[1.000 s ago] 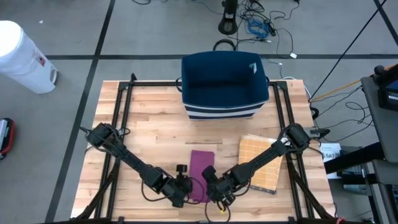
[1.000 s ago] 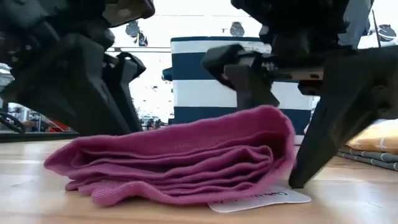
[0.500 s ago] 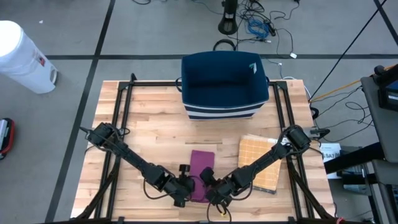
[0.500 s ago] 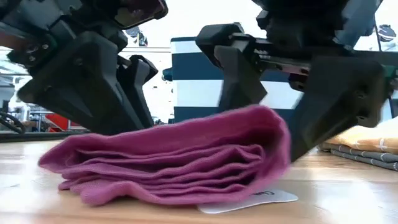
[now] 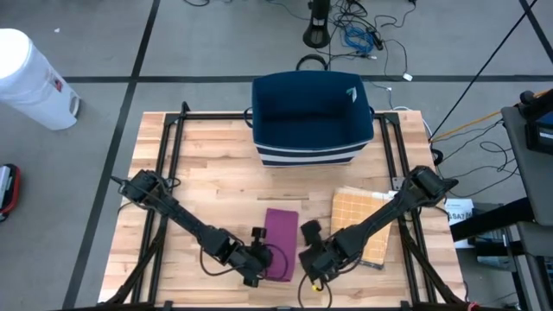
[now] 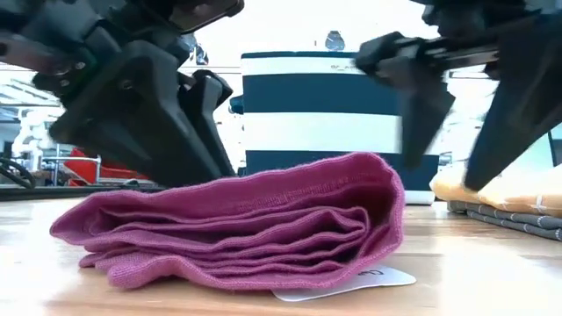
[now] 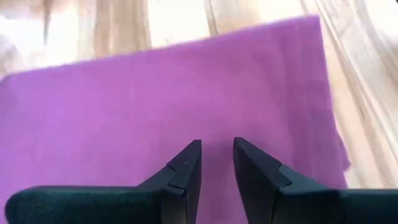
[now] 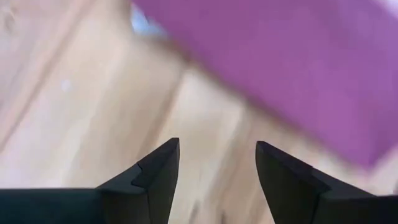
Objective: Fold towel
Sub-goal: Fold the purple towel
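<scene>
One white tag protrudes beneath folded towel, unreadable.

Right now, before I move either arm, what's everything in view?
towel: one, magenta, folded, near table edge between the claws
white tag: one, under the towel's corner
bin: one, navy with white stripes, far side of table
yellow cloth: one, checked, folded, right of towel
table: one, light wood
white container: one, on floor, left
cables: several, floor behind table
left claw: narrow gap, over the towel
right claw: open, over bare wood beside towel
</scene>
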{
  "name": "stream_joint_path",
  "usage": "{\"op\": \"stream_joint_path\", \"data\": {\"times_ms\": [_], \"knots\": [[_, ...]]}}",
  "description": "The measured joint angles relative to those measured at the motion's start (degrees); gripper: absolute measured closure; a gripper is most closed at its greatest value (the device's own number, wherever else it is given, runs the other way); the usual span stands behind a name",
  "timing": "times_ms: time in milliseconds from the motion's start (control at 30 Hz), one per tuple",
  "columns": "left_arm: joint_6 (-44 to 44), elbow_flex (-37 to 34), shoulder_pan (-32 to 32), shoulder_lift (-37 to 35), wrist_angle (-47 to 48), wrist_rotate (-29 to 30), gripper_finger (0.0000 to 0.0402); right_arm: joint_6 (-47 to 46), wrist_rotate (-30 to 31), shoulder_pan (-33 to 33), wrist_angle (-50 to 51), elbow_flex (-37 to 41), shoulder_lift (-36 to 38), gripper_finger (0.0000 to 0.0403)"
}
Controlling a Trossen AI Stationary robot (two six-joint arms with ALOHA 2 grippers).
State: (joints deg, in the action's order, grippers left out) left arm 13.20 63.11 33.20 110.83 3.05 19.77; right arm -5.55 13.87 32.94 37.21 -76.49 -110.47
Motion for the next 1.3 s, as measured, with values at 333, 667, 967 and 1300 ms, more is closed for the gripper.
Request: {"op": "stream_joint_path", "data": {"times_ms": [333, 667, 967, 1300], "knots": [[-2.63, 0.00, -4.05, 0.00, -1.89, 0.81, 0.0303, -19.64, 1.25, 1.11, 18.94, 0.83, 2.23, 0.0205], [-5.48, 0.00, -7.70, 0.00, -2.25, 0.24, 0.0303, -29.01, 1.29, 5.67, 19.29, 3.98, 2.52, 0.0205], [-7.36, -0.02, -10.18, 2.13, -2.97, -1.89, 0.0303, -38.90, 4.20, 9.99, 25.16, 3.98, 4.84, 0.0205], [-7.36, 0.24, -11.83, 4.76, -5.31, -5.67, 0.0303, -47.51, 8.61, 11.97, 29.57, 4.03, 8.61, 0.0205]]}}
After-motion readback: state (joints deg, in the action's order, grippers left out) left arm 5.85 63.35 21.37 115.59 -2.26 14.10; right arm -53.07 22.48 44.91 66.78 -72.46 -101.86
